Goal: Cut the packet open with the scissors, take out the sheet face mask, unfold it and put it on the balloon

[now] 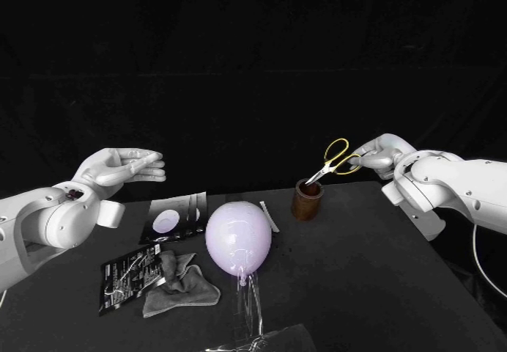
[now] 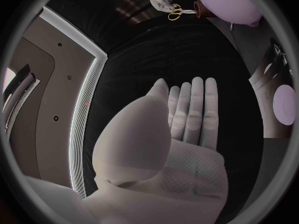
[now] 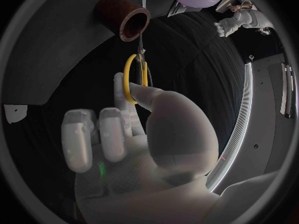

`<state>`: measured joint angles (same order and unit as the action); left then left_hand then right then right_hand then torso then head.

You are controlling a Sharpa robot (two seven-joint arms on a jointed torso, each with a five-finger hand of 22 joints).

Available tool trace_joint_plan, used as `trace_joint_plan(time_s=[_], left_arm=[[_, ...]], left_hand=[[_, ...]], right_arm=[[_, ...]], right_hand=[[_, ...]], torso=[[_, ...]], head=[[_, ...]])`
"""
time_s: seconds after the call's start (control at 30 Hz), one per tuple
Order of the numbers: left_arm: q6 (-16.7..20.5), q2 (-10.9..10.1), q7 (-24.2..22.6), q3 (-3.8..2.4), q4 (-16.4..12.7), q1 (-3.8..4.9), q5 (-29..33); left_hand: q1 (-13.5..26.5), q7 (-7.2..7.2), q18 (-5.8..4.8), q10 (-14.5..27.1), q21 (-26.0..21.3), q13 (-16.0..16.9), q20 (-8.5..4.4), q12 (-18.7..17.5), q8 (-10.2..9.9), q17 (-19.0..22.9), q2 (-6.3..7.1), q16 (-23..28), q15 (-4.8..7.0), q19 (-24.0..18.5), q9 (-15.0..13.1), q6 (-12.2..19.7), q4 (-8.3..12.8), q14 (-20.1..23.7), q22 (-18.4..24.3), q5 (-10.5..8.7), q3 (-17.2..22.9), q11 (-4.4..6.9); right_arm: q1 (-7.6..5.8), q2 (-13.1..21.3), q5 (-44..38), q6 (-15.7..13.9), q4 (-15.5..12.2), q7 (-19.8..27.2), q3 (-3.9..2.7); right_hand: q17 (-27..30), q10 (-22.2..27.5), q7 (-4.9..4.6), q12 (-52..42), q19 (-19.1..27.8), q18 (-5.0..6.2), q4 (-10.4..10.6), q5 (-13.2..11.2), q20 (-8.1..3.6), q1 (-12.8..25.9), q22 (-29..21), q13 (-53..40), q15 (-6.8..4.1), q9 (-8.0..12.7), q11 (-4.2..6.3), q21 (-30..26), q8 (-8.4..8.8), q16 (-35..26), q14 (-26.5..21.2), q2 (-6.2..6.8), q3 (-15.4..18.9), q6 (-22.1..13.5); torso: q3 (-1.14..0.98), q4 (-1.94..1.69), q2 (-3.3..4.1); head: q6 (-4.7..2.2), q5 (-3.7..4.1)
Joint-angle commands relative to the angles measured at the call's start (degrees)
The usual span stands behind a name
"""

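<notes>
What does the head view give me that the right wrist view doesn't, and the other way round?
Head view: the grey cloth crumpled on the table near the left arm. Right wrist view: a look down into the open mouth of the brown cup, and the thumb and a finger pinching the yellow handle loop. Both: the right hand holding the scissors with blade tips at the cup, the balloon, and the raised left hand.

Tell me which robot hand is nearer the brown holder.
Right. The right robot hand holds the scissors over the brown holder; the left robot hand hovers far off beyond the balloon.
</notes>
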<state>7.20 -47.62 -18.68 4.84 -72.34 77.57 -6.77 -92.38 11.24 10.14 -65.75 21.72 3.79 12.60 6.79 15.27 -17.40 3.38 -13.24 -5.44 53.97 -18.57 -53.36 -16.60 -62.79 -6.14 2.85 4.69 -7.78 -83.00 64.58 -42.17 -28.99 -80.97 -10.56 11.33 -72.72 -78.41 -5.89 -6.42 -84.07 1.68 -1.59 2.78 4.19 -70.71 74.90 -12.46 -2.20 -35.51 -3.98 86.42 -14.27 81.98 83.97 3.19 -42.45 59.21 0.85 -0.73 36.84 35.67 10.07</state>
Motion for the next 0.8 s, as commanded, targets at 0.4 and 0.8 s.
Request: trace_joint_plan(time_s=[0.4, 0.8], left_arm=[[0.05, -0.10, -1.16, -0.06, -0.42, -0.06, 0.64], [0.11, -0.35, -0.98, -0.05, -0.68, -0.07, 0.64]], left_hand=[[-0.47, -0.03, 0.39, -0.44, 0.28, -0.09, 0.02, -0.42, -0.05, -0.11, 0.30, -0.27, 0.09, 0.51, 0.11, -0.40, -0.02, -0.44, -0.09, 0.02, 0.29, 0.01], [-0.50, 0.04, 0.38, -0.49, 0.28, -0.10, 0.00, -0.55, -0.13, -0.15, 0.38, -0.25, 0.08, 0.52, 0.18, -0.43, -0.02, -0.42, -0.09, 0.02, 0.38, -0.03]], right_arm=[[0.74, 0.05, -7.17, 3.78, -0.67, -2.77, -0.01], [2.05, -2.35, -5.24, 1.13, -1.57, -0.19, -0.01]], right_hand=[[0.03, -3.01, 0.13, -0.40, -3.07, -0.51, -0.31, 0.11, -0.34, 0.18, 11.86, -0.14, -0.28, -3.64, 2.51, 0.22, -0.40, 0.30, 3.23, -0.63, -0.06, 0.40], [2.17, 4.51, -2.25, 2.99, -1.49, 0.05, -0.88, 0.34, 0.96, 2.13, 10.24, 1.76, 1.63, -3.57, 0.20, -1.65, 2.48, -0.44, 2.71, 3.43, 3.14, -4.29]], torso=[[0.01, -0.03, 0.04], [0.10, -0.03, 0.02]], head=[[0.29, 0.50], [0.67, 0.64]])
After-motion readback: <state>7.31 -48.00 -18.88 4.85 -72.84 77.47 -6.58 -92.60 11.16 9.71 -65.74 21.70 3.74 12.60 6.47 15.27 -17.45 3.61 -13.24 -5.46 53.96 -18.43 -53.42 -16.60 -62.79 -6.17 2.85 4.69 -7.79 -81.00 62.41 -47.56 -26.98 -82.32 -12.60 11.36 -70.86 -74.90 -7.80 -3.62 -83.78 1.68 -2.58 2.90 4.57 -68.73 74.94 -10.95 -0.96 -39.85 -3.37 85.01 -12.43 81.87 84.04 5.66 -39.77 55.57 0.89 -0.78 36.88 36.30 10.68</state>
